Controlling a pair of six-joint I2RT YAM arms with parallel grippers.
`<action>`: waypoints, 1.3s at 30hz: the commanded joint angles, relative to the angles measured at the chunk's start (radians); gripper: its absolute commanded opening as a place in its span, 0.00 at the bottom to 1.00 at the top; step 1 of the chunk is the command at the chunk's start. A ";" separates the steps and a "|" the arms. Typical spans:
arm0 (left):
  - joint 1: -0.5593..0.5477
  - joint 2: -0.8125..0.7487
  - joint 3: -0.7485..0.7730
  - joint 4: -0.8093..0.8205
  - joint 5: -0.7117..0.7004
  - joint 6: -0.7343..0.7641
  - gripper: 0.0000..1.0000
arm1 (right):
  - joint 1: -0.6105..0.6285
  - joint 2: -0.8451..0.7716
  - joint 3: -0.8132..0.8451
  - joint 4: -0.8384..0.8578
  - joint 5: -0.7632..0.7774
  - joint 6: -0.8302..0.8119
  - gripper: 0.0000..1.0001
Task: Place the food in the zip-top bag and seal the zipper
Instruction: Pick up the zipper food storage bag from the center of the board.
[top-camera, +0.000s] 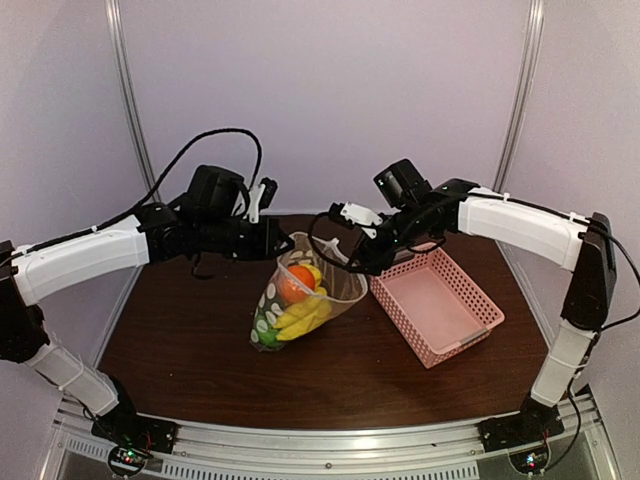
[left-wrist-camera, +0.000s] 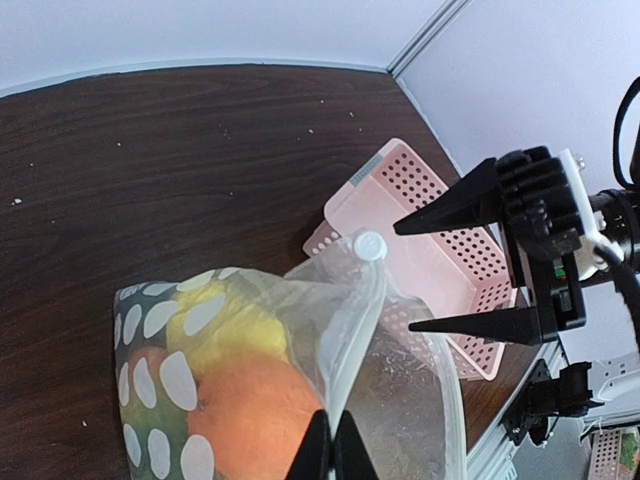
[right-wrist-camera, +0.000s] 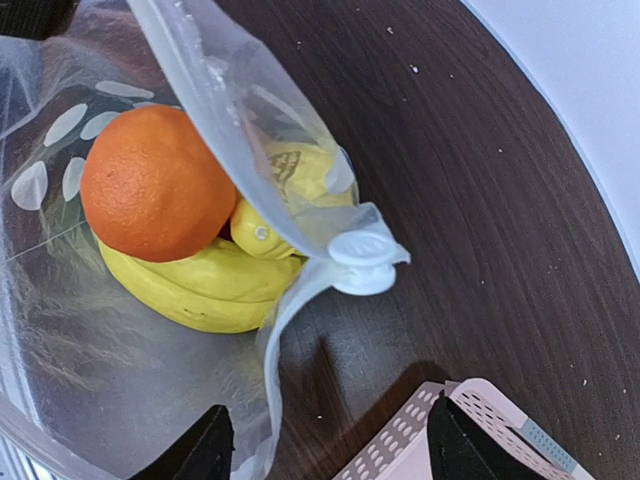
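Note:
The zip-top bag (top-camera: 300, 300) stands on the table, mouth up, holding the food: an orange ball (right-wrist-camera: 158, 183), yellow bananas (right-wrist-camera: 200, 285), a lemon (right-wrist-camera: 290, 170) and green pieces (top-camera: 265, 335). My left gripper (left-wrist-camera: 335, 455) is shut on the zipper strip (left-wrist-camera: 350, 350) at the bag's mouth and holds that edge up. The white slider tab (right-wrist-camera: 362, 262) sits at the far end of the strip, and it also shows in the left wrist view (left-wrist-camera: 369, 245). My right gripper (right-wrist-camera: 330, 450) is open just beside the slider, touching nothing. The bag's mouth gapes open.
The empty pink lattice basket (top-camera: 435, 305) stands right of the bag, close under my right arm. Its corner shows in the right wrist view (right-wrist-camera: 480, 440). White walls enclose the back and sides of the table.

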 joint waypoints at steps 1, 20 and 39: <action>-0.004 0.011 0.006 0.060 0.039 0.026 0.00 | 0.001 0.044 0.046 0.003 -0.079 0.030 0.55; -0.001 -0.294 -0.091 0.046 -0.243 0.395 0.64 | 0.007 0.068 0.163 0.096 -0.382 -0.095 0.00; 0.050 -0.305 -0.083 -0.048 -0.337 0.417 0.62 | 0.059 -0.015 0.312 -0.023 -0.505 -0.194 0.00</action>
